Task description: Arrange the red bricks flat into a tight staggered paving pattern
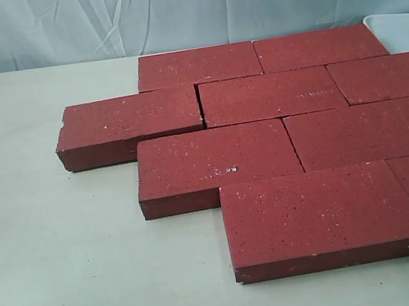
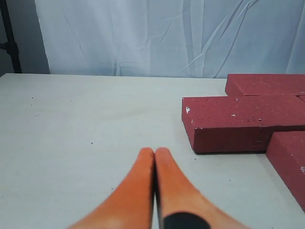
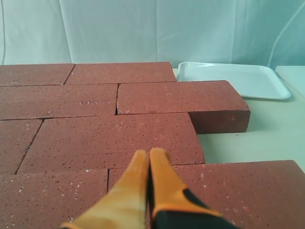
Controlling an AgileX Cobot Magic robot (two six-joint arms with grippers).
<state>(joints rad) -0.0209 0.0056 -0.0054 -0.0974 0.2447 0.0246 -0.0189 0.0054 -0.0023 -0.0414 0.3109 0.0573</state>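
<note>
Red bricks lie flat in staggered rows toward 3 o'clock on the tabletop, with left hand and right hand both pinched closed, empty.

Staged lab bench; white cloth backdrop; pale table.

The table left of the red bricks and in front of them is open for passing. Just beside their far right corner stands a white tray, which narrows that side.
</note>
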